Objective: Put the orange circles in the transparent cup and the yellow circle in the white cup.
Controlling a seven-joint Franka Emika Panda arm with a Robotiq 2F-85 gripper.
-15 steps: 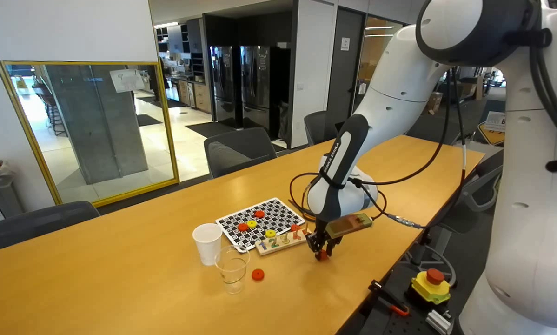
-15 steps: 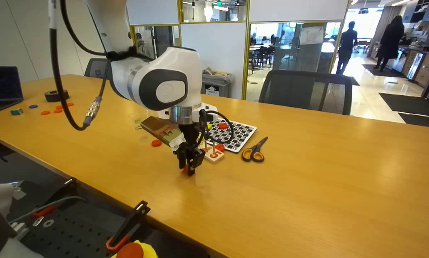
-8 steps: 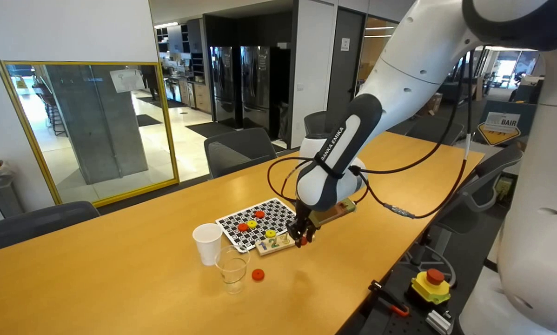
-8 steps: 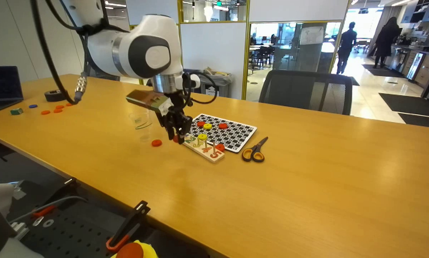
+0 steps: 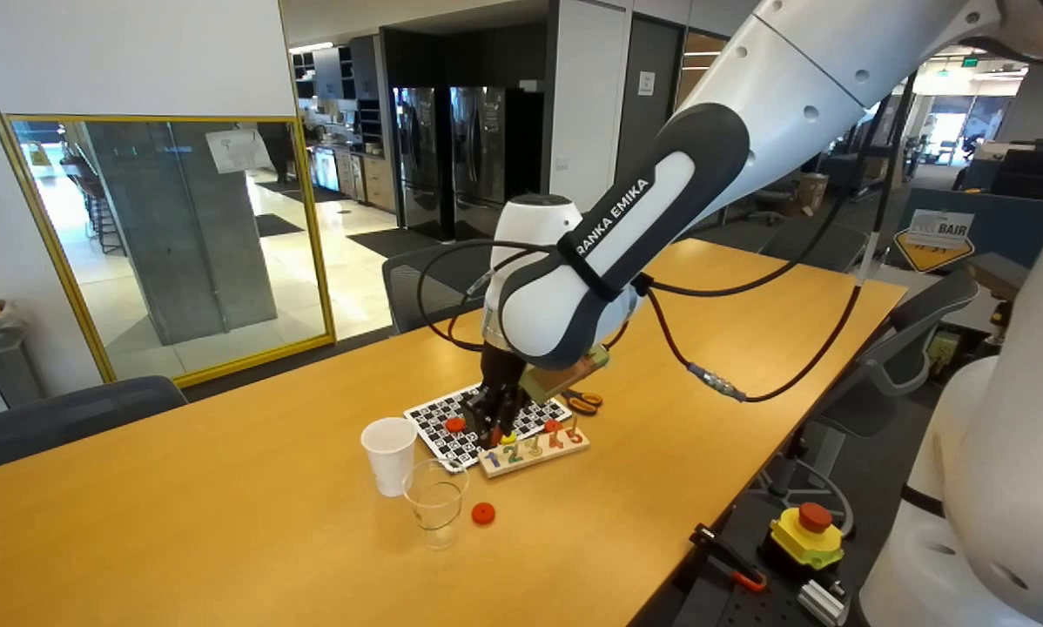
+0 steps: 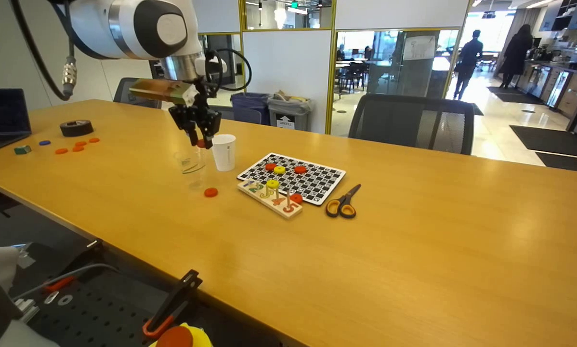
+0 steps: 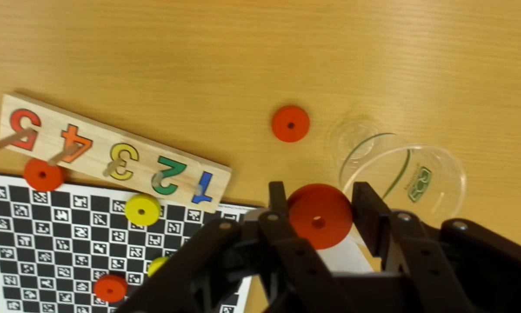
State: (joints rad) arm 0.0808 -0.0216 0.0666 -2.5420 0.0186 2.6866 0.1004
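Orange circle (image 7: 323,208) in gripper (image 7: 321,202), outside transparent cup (image 7: 399,174)

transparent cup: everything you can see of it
The transparent cup looks like thin clear plastic, tapering from a wide, open rim down to a narrower base. In the wrist view, its wall bears a curved green line and a green logo; the small print beside that is too blurred to read. It stands upright on the table, near the white cup but apart from it. I see nothing inside; only the table touches it.
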